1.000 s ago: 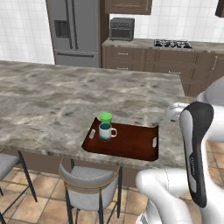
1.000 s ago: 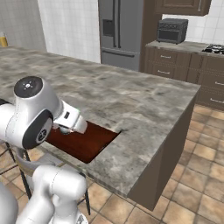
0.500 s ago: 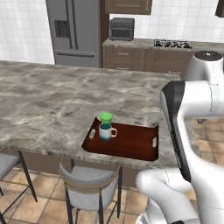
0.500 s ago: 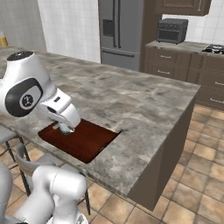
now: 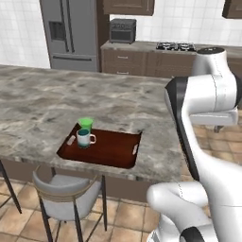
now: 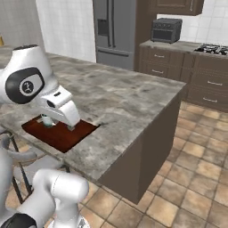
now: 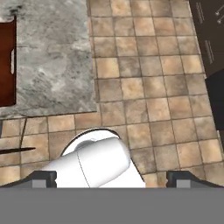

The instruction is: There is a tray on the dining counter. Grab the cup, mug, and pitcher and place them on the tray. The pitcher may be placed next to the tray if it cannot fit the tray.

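Dining counter [image 5: 71, 101] spans the left and centre of the left base view, grey marbled top over dark cabinets; in the right base view [image 6: 120, 95] it runs from the left edge to mid-frame with its dark end panel facing the tiled floor [image 6: 191, 169]. Fridge [image 5: 71, 33] sits upper left in the left base view, with a toaster oven [image 5: 123, 30] on the wall counter to its right and a cooktop [image 5: 176, 46] further right. Tray [image 5: 106, 149] lies on the counter's near edge, lower-centre-left of the left base view; in the right base view [image 6: 58, 133] it is at left, partly behind the arm, and in the hand view [image 7: 6, 61] one short end with its slot handle shows at the upper left edge. A stool [image 5: 66, 191] stands below the tray at the lower left. Mug [image 5: 84, 138] stands upright on the tray's left end, white handle pointing right; cup [image 5: 85, 124] stands upright right behind it, close enough that contact can't be told. Gripper [image 7: 112, 178] hangs above the floor tiles off the counter's end, fingers spread about as wide as they go, nothing between them.
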